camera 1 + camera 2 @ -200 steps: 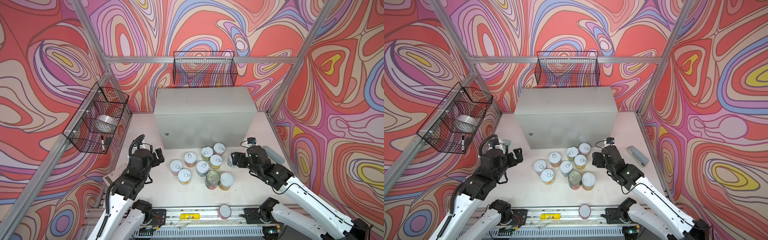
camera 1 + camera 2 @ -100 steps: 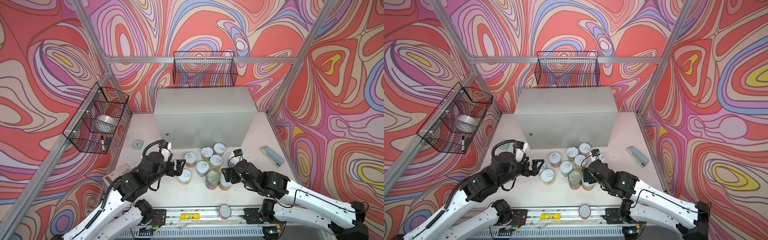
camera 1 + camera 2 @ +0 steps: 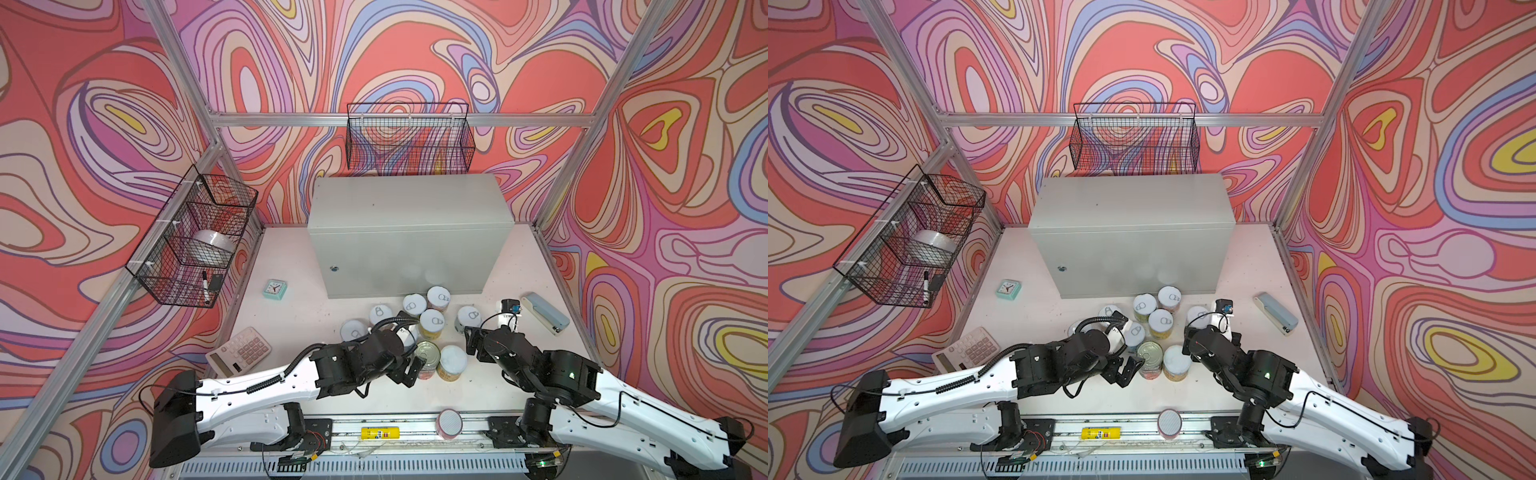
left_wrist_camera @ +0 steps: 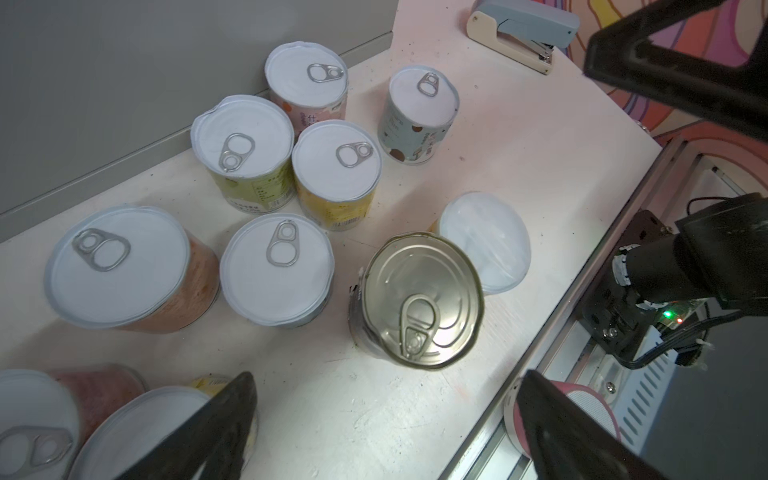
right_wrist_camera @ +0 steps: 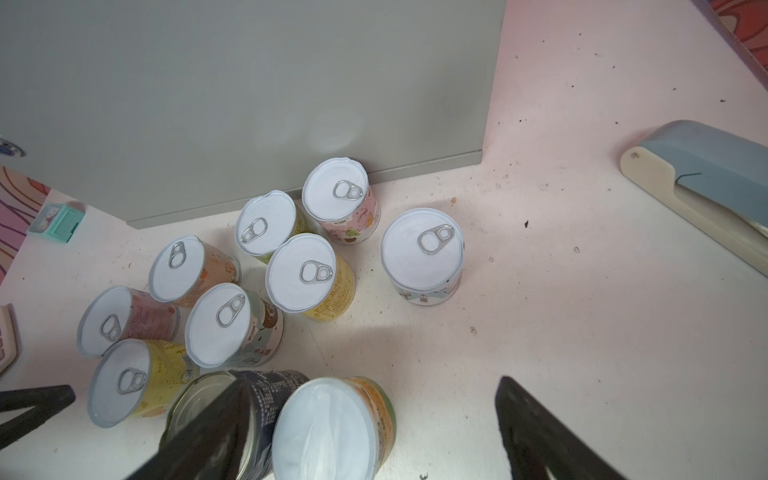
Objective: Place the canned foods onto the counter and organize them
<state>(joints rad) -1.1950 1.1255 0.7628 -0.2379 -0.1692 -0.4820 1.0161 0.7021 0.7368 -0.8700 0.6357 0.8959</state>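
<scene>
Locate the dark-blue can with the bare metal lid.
The dark-blue can stands near the middle of both top views, immediately left of the orange-labelled can, with the open left gripper beside it.

The left arm [image 3: 291, 388] and right arm [image 3: 648, 419] share glossy white moulded link shells, matte black joint housings and boxy black bases. A ribbed black cable conduit [image 3: 266, 382] runs along the left arm; thin black wires [image 3: 620, 405] loop off the right arm, whose black elbow housing carries a small green light [image 3: 572, 375]. The fingers [image 4: 216, 428] are flat black wedges
</scene>
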